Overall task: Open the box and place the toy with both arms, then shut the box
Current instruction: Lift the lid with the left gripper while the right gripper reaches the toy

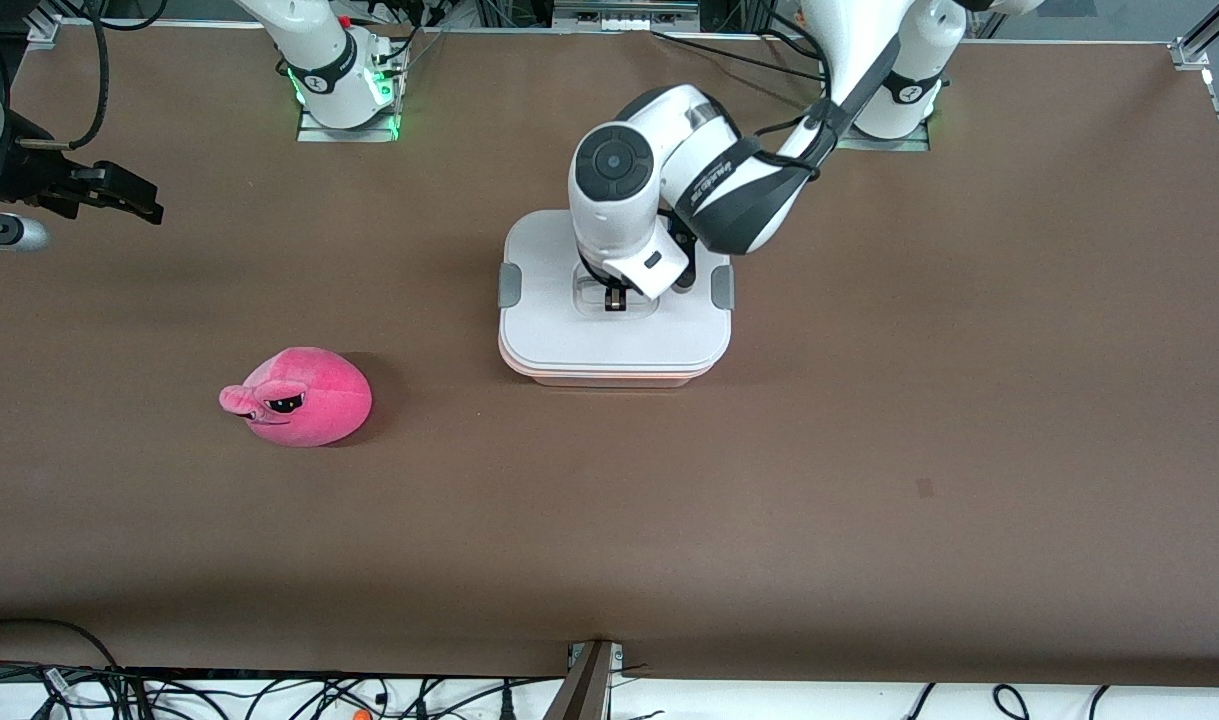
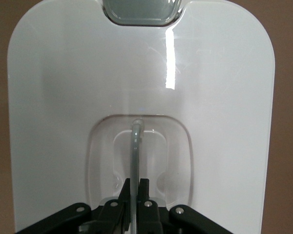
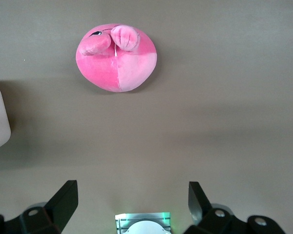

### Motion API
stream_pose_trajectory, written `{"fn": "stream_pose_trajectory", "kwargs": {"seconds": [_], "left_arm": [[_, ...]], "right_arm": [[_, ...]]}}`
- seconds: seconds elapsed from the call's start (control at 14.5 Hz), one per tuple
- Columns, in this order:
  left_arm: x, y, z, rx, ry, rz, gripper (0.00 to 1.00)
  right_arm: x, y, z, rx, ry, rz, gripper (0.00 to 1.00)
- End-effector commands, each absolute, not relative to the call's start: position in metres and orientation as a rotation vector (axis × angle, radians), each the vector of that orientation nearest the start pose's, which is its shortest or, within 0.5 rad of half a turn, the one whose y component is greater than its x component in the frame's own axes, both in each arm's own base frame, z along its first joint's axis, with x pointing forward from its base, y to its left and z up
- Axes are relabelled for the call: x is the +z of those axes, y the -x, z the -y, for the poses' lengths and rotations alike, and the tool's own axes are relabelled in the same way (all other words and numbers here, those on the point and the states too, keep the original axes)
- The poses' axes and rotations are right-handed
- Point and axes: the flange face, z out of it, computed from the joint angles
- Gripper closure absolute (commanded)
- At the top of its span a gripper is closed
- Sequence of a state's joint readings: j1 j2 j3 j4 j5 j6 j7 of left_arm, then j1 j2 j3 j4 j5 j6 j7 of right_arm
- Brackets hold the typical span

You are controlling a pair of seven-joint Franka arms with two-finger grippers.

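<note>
The box [image 1: 614, 335] stands mid-table, a pink tub under a white lid [image 2: 63, 97] with grey side clips [image 1: 509, 285]. My left gripper [image 1: 614, 297] is down on the lid's middle, shut on the clear centre handle [image 2: 135, 146]. The pink plush toy [image 1: 299, 395] lies on the table toward the right arm's end, nearer the front camera than the box; it also shows in the right wrist view [image 3: 116, 61]. My right gripper [image 1: 119, 195] hangs open and empty over the table at the right arm's end, waiting.
The brown table [image 1: 869, 450] spreads around the box and toy. Both arm bases [image 1: 344, 95] stand along the table's edge farthest from the front camera. Cables lie along the edge nearest that camera.
</note>
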State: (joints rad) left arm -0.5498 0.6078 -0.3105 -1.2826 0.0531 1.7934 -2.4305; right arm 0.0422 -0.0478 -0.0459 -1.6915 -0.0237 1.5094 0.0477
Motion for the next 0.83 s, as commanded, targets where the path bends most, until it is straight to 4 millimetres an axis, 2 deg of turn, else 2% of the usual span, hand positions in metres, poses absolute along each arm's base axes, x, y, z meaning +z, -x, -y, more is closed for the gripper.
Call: {"fn": "stream_pose_trajectory", "kwargs": {"seconds": [0.0,0.14,0.28,0.48,0.69,0.76], "left_arm": [[0.459,-0.497,0.484,-0.174,-2.281,-2.247,1.0],[0.482,-0.503,0.458,-0.161,-2.352,-2.207,1.0],[0.501,-0.512,0.428,-0.158,-2.434,-2.136,1.0],[0.542,-0.533,0.367,-0.147,-2.589,-1.912,1.0],[0.572,-0.556,0.301,-0.114,-2.702,-1.707,1.0],[0.577,-0.564,0.281,-0.102,-2.715,-1.677,1.0]], "right_arm": [[0.589,-0.527,0.008,0.223,3.167,-0.087,0.0],[0.574,-0.537,0.006,0.273,3.142,-0.087,0.0],[0.575,-0.546,0.001,0.256,3.145,-0.072,0.0],[0.575,-0.569,-0.027,0.239,3.154,0.031,0.0],[0.572,-0.574,-0.03,0.24,3.146,0.171,0.0],[0.565,-0.578,-0.03,0.245,3.141,0.224,0.0]]}}
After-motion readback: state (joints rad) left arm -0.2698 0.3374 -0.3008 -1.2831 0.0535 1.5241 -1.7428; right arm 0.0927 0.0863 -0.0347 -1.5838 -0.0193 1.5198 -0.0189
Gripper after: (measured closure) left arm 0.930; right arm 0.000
